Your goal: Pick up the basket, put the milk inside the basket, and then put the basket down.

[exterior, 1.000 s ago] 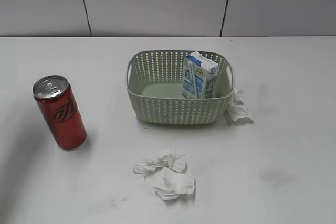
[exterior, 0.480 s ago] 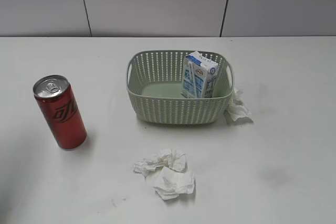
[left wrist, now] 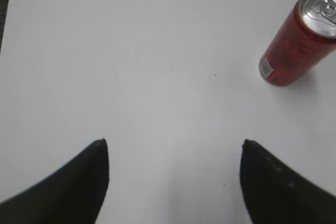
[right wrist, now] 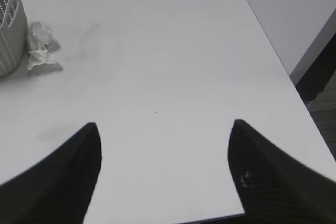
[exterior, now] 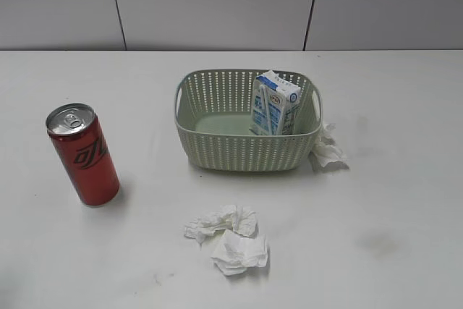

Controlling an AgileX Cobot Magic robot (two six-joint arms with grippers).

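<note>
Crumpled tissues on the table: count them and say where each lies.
3: two crumpled tissues touching in front of the basket, one against its right end. More may hide behind it.

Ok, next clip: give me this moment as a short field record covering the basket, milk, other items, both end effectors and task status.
basket: pale green basket, resting on the table
milk: milk carton upright inside the basket, right side
can: red can upright, left of the basket
tissues: two wads in front of the basket, one at its right corner
left end effector: open, empty
right end effector: open, empty
status: looks complete
</note>
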